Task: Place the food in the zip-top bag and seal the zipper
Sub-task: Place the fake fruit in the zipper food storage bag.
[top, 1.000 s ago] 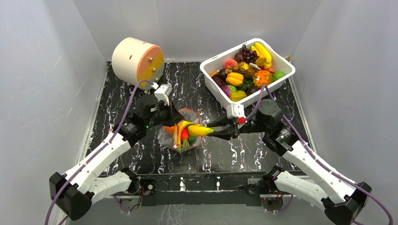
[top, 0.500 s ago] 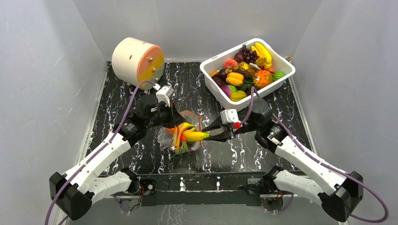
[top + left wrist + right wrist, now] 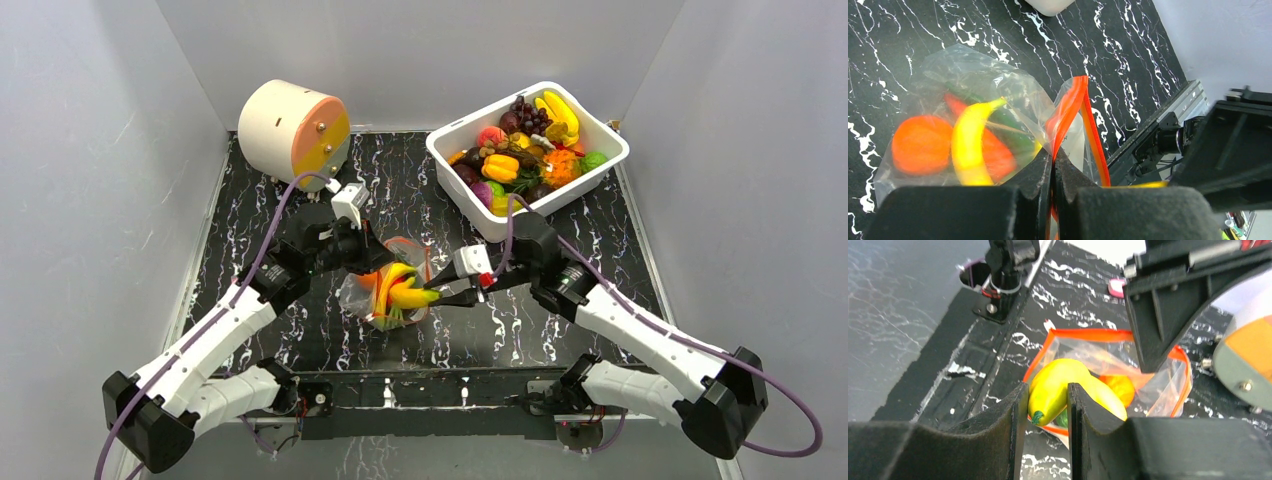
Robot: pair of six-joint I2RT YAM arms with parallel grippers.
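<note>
Clear crinkly plastic zip-top bag (image 3: 358,296) lies mid black marbled tabletop (image 3: 400,190); left jaws pinch its orange-red zipper rim (image 3: 1070,105), right jaws pinch yellow plastic toy fruit (image 3: 1053,385) at mouth (prob. light, slick; bag floppy, so hold by rim).

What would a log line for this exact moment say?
left jaws: shut on zipper | right jaws: holding yellow fruit at bag mouth | seal: not yet done
</note>
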